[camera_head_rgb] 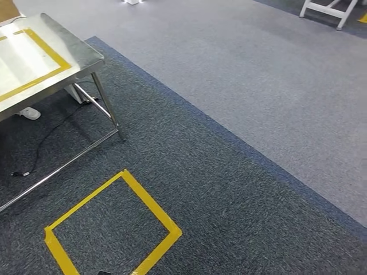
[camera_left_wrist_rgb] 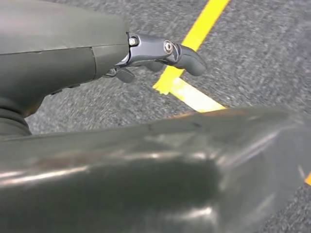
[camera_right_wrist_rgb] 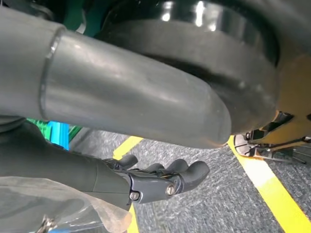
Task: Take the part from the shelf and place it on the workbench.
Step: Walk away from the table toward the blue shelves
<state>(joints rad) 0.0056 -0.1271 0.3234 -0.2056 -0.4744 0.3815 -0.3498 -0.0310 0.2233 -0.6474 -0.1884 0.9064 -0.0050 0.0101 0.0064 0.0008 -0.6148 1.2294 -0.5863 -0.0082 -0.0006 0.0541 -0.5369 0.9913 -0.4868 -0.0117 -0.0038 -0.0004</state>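
The steel workbench (camera_head_rgb: 80, 54), marked with yellow tape, stands at the upper left of the head view. In the right wrist view my right hand (camera_right_wrist_rgb: 161, 179) hangs over the carpet, its fingers curled. A clear plastic bag (camera_right_wrist_rgb: 62, 208) with a small metal part (camera_right_wrist_rgb: 46, 223) in it lies against the hand but is not in its fingers. In the left wrist view my left hand (camera_left_wrist_rgb: 161, 53) hangs above the carpet with its fingers bent and nothing in them.
A yellow tape square (camera_head_rgb: 149, 203) marks the dark carpet in front of me. A black cable (camera_head_rgb: 43, 143) runs under the workbench, between its thin steel legs (camera_head_rgb: 108, 109). Lighter grey carpet spreads to the right. A white frame (camera_head_rgb: 328, 11) stands far back.
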